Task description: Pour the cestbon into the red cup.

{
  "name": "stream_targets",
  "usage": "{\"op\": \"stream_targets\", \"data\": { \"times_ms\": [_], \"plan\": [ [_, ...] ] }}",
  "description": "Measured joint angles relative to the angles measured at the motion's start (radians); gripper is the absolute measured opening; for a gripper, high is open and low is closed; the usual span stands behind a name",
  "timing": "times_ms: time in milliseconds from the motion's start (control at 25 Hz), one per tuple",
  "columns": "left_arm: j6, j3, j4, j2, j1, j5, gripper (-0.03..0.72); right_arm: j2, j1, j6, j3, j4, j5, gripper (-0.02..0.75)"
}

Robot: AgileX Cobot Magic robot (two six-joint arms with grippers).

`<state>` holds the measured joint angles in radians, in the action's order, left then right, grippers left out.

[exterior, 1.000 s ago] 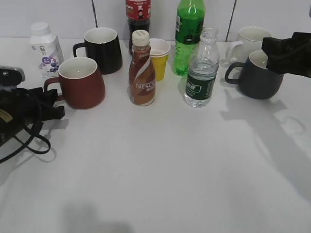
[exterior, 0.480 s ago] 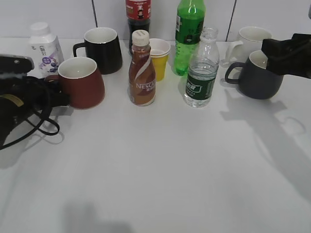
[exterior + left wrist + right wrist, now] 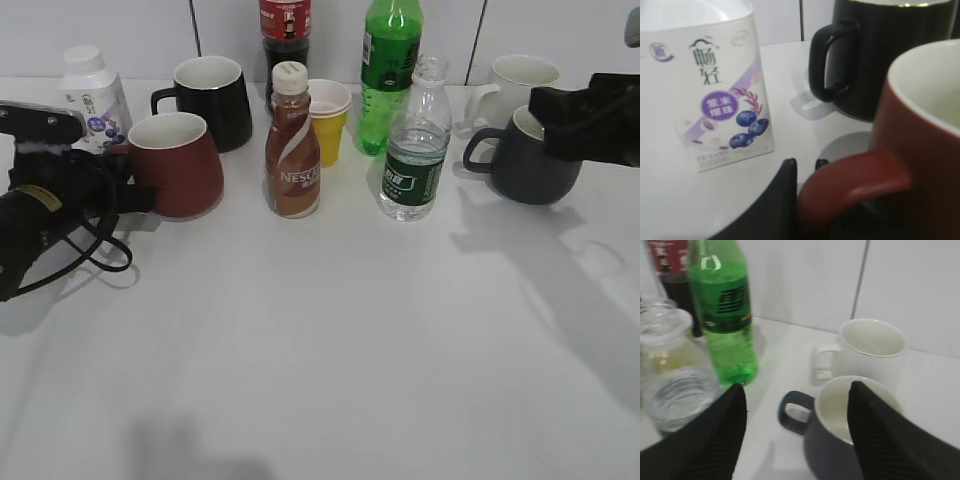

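Left gripper (image 3: 805, 200) fingers straddle the red cup (image 3: 178, 165) handle, grip unclear; right gripper (image 3: 795, 435) fingers spread, empty; the cestbon (image 3: 412, 145) stands untouched, nothing poured.

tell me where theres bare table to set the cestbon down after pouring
The whole front of the table is bare, from the Nescafe bottle and cestbon forward. The strip between the cestbon and the grey mug is narrow. The back row is crowded, and the left gripper is at the red cup.
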<state>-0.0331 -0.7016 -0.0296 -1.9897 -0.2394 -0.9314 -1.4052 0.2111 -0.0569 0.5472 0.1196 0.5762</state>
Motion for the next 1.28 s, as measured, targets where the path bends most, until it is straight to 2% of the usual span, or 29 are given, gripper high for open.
{"op": "stream_targets", "data": {
  "times_ms": [120,200,280,360,520,880,1120,1280],
  "plan": [
    [-0.006,0.0,0.006,0.0,0.0,-0.006,0.069,-0.001,0.001,-0.111,0.0,0.125,0.0,0.48],
    [-0.007,0.001,0.008,0.006,0.0,-0.005,0.068,-0.01,0.006,-0.205,0.0,0.257,0.01,0.483],
    [-0.01,0.021,0.01,0.038,0.0,0.004,0.067,-0.03,0.011,-0.262,0.0,0.365,0.039,0.506],
    [-0.012,0.049,0.01,0.09,0.0,0.006,0.064,-0.06,0.012,-0.291,0.0,0.422,0.077,0.545],
    [-0.012,0.109,0.012,0.216,0.0,0.036,0.064,-0.137,0.012,-0.319,0.0,0.448,0.138,0.6],
    [-0.013,0.16,0.113,0.423,-0.035,0.261,0.062,-0.359,0.012,-0.328,0.083,0.488,0.234,0.607],
    [-0.014,0.161,0.114,0.494,-0.036,0.32,0.062,-0.463,0.012,-0.328,0.179,0.536,0.245,0.607],
    [-0.014,0.161,0.153,0.514,-0.038,0.353,0.062,-0.52,0.012,-0.332,0.242,0.577,0.247,0.607]
  ]
}}
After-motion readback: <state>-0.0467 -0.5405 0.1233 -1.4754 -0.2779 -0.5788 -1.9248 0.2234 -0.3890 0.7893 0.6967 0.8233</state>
